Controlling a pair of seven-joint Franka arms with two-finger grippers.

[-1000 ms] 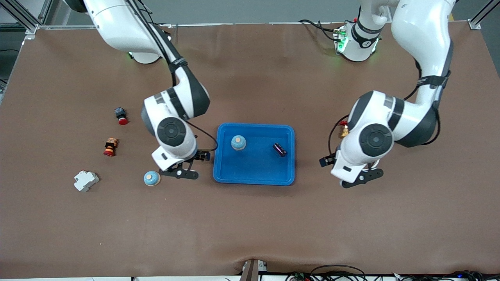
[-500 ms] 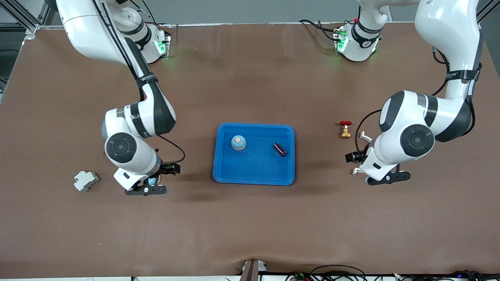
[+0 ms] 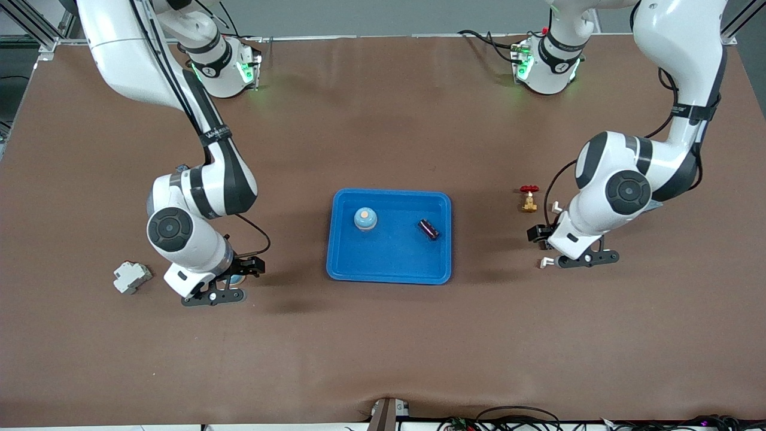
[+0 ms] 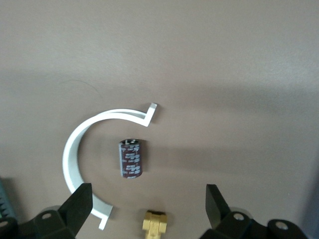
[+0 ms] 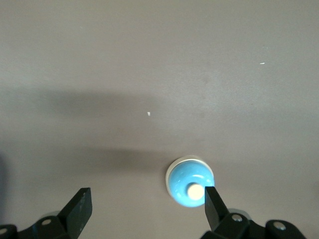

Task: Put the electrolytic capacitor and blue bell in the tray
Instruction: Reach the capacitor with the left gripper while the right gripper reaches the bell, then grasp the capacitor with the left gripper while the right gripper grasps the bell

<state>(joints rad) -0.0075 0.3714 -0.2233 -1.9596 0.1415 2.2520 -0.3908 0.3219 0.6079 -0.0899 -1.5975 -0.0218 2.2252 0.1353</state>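
Two items lodged in tray point(image 3: 389, 278): blue bell point(image 3: 365, 218), electrolytic capacitor point(image 3: 428, 228). Both judged light, rigid; capacitor roll-prone, best gripped across body. Left gripper point(image 4: 149, 201), right gripper point(image 5: 144, 204) held over table point(image 3: 383, 335), jaws wide, empty.

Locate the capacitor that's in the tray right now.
In the front view the electrolytic capacitor lies on its side inside the tray, toward the left arm's end, with the blue bell beside it toward the right arm's end.

Count's in: two blue bells point(image 3: 365, 218) point(image 5: 190, 181), two electrolytic capacitors point(image 3: 428, 228) point(image 4: 131, 158), one blue tray point(image 3: 389, 270), one red-handled brass valve point(image 3: 528, 199), one white curved clip point(image 4: 75, 149), one white breaker block point(image 3: 131, 276).
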